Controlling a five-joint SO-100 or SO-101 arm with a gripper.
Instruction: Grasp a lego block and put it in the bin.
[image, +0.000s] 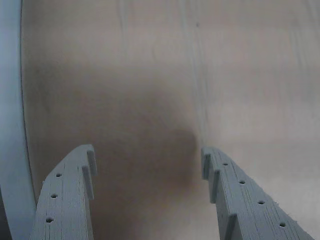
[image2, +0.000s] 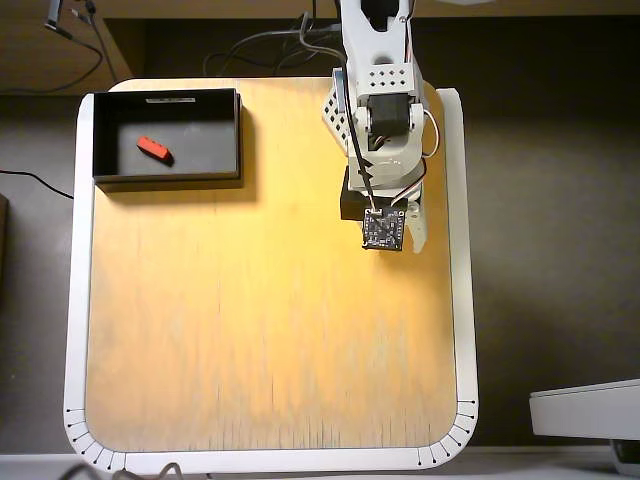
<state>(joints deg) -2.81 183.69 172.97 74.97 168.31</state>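
The red lego block (image2: 153, 148) lies on the dark floor of the black bin (image2: 165, 181), which stands at the table's far left corner in the overhead view. My gripper (image2: 397, 236) is over the right part of the table, well to the right of the bin. In the wrist view the gripper (image: 147, 152) is open, its two grey fingers (image: 70, 195) wide apart with only bare wood between them. The brick and the bin are out of the wrist view.
The wooden tabletop (image2: 260, 320) has a white rim (image2: 465, 300), which also shows at the left of the wrist view (image: 10, 125). Cables (image2: 250, 45) lie behind the table. A pale device (image2: 590, 410) sits off the table's lower right.
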